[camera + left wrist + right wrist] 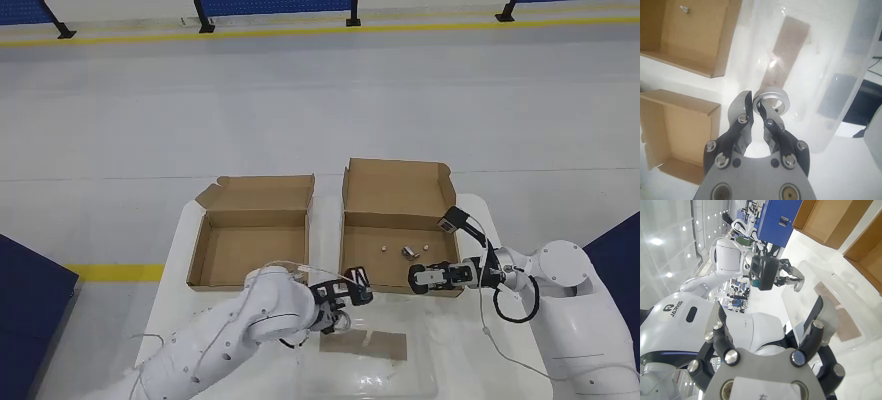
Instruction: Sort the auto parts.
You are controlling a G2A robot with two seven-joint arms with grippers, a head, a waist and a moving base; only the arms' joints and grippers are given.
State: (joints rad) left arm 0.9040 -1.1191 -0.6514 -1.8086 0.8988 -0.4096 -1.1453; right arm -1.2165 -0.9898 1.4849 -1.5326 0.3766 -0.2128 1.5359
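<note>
- Left wrist view has the good stuff. The left gripper [755,106] is clamped on a metal ring [786,106], one finger poked through the hole and the other on the outside, so it's pinching the ring's wall.
- The ring hangs in the air, touching nothing but those fingers. As far as I can tell it's over one end of the clear plastic bin [848,75], which has a brown cardboard sheet [791,37] lying in it.
- Handling guess: it looks like machined metal, so stiff, probably hefty for its size, and pretty slick. Nothing fragile about it. A smooth wall held at one spot could swivel or slide out, though, so I'd say the wall pinch works only with a firm squeeze and a gentle carry.
- Meanwhile the right gripper [768,306] is spread wide with nothing between its fingers, sitting near the front edge of the right cardboard box [395,190].
- That box has a few small parts [408,250] on its floor. The left cardboard box [245,255] sits just beside it with its lid flap up too. Can't tell which one the ring belongs in.
- Writing: I can't make out any stamp or marking on the ring or the boxes. A white label [762,387] on the right gripper's base has some print, but it's cut off at the frame edge and not readable.
</note>
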